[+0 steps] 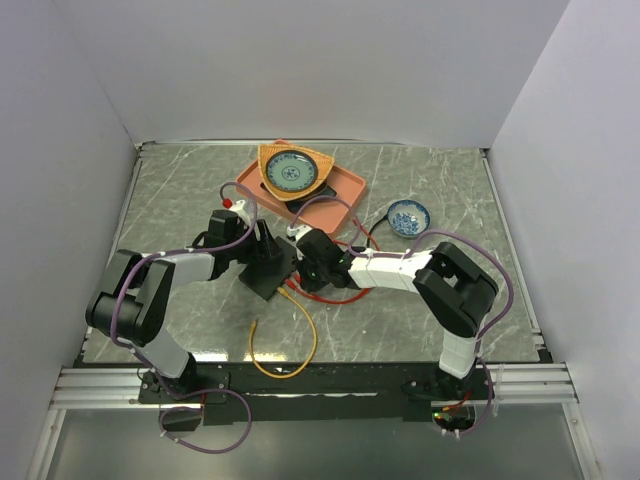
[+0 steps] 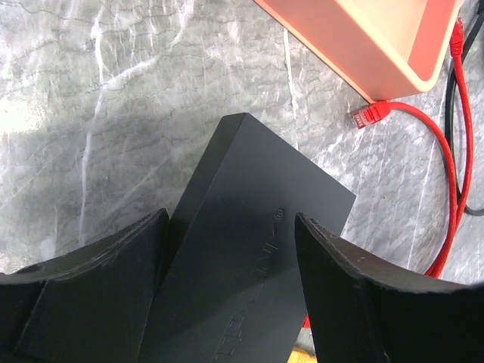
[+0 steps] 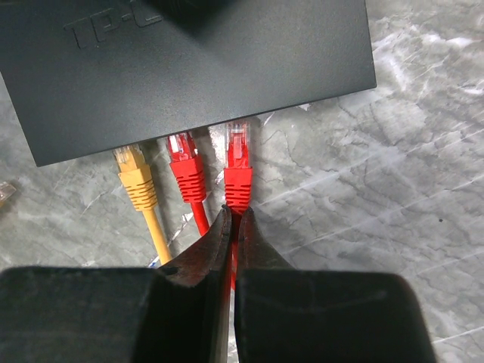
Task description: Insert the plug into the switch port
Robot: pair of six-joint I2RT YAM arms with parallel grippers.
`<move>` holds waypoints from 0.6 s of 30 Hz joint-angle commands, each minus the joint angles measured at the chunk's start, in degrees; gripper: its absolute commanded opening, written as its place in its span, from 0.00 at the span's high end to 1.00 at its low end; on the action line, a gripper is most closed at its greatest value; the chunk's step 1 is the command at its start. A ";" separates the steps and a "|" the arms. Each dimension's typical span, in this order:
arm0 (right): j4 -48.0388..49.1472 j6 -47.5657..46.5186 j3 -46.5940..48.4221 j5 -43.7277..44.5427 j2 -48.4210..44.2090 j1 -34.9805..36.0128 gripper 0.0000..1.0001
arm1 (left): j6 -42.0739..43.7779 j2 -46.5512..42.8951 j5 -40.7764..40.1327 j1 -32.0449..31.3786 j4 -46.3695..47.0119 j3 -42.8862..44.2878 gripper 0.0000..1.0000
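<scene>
**Insertion step, final approach.** My right gripper (image 3: pixel 234 215), closed narrow at lower centre, pinches the red moulded plug (image 3: pixel 239 162) by its tail. The plug's clear tip meets the lower edge of the flat matte-black switch box (image 3: pixel 189 68), where the port is hidden. I judge the next move to be 1 straight push up-frame. My left gripper (image 2: pixel 231 218) straddles the box wide; I cannot tell whether it clamps.

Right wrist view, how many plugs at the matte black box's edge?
3: yellow plug left, red plug middle, second red plug right, in the right fingers. Some may be hidden.
</scene>
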 commanded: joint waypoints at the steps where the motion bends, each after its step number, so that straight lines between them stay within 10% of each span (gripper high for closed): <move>1: 3.06 -0.81 1.82 3.21 -3.72 0.24 1.00 | 0.34 1.67 2.98 -0.41 -2.02 -0.13 0.26; 18: 3.06 -2.13 4.19 2.33 -3.46 0.24 1.00 | 0.69 2.28 3.77 -0.41 -2.02 0.22 0.27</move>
